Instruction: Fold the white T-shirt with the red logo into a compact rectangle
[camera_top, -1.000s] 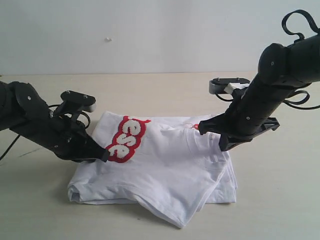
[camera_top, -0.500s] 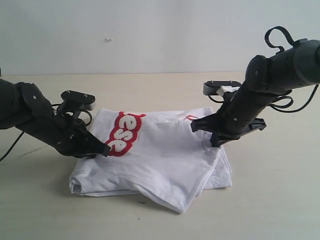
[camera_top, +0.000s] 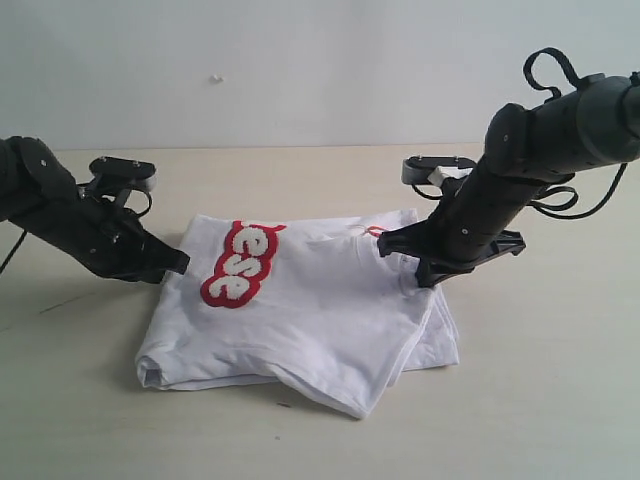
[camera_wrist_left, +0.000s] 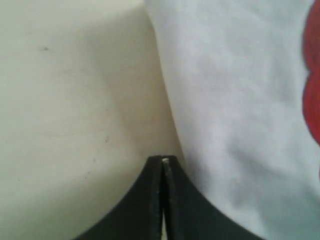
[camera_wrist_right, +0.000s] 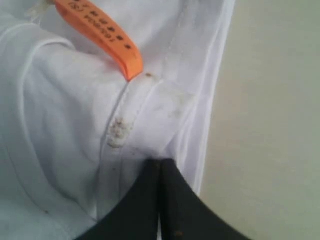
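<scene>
white T-shirt (camera_top: 300, 310) folded on table (camera_top: 540, 400), one corner poking out | left gripper (camera_wrist_left: 162, 167) pinched closed, empty, beside its edge | right gripper (camera_wrist_right: 160, 165) closed at collar (camera_wrist_right: 131, 97) | risk: closed tips may snag, dragging layers askew

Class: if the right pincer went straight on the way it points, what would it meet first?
The white T-shirt: the right pincer, shut, aims at a stitched band of cloth just before the orange neck tag. It may already touch it.
</scene>
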